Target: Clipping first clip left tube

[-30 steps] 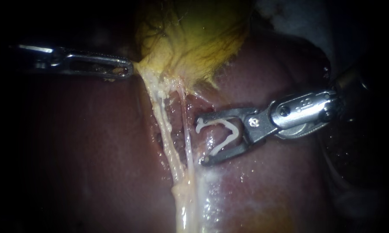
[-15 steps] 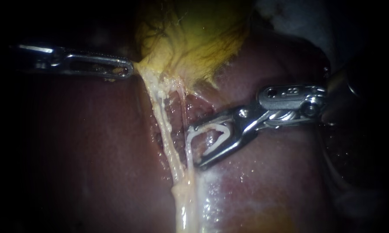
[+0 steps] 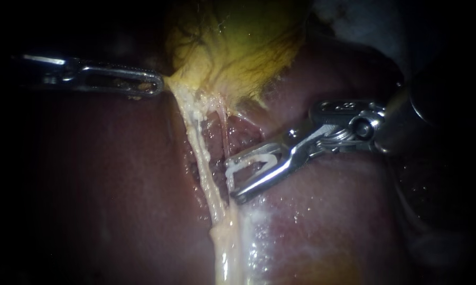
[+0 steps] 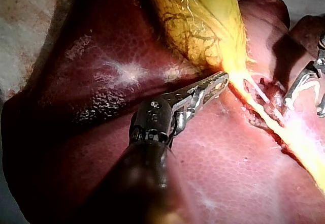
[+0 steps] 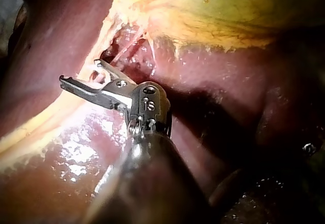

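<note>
Clip point(image 3: 251, 161) in right instrument's point(image 3: 234, 178) half-wide claw at thin tube point(image 3: 224, 132); left instrument's point(image 3: 157, 84) claw tight on gallbladder point(image 3: 238, 53).

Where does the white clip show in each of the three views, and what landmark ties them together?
Endoscope: clip near centre, between the right instrument's jaws, next to the tubes.
Left wrist: clip beyond the left instrument, across the tubes, in the other instrument's jaws.
Right wrist: clip between its own instrument's jaws.
Shared landmark: the yellow gallbladder.
</note>
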Controlling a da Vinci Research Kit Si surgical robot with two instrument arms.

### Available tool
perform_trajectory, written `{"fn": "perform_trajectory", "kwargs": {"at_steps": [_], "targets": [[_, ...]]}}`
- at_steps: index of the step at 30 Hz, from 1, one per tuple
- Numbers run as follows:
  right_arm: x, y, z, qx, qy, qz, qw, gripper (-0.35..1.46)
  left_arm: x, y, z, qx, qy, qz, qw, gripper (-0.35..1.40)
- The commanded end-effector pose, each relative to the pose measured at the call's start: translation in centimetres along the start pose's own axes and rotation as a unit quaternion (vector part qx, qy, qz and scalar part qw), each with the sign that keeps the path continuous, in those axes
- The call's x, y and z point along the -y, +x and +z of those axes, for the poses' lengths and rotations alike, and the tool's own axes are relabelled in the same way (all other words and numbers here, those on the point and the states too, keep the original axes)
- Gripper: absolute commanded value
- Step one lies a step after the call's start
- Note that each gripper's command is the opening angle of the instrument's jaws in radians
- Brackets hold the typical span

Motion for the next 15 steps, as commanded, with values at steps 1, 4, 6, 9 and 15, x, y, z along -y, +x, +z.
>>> {"fn": "perform_trajectory", "kwargs": {"at_steps": [1,4,6,9,15], "targets": [[-0.02,-0.02,0.02,0.001,-0.001,0.001,1.0,0.54,0.0,0.0,0.0,0.0,0.0,0.0,1.0,-0.35],[-0.08,-0.08,0.06,0.002,-0.001,0.007,1.0,0.54,0.0,0.0,0.0,0.0,0.0,0.0,1.0,-0.35],[-0.11,-0.11,0.09,0.003,-0.001,0.009,1.0,0.54,0.0,0.0,0.0,0.0,0.0,0.0,1.0,-0.35],[-0.16,-0.13,0.12,0.004,-0.001,0.013,0.9999,0.54,0.0,0.0,0.0,0.0,0.0,0.0,1.0,-0.35],[-0.28,-0.22,0.16,0.006,-0.002,0.018,0.9998,0.54,0.0,0.0,0.0,0.0,0.0,0.0,1.0,-0.35]]}}
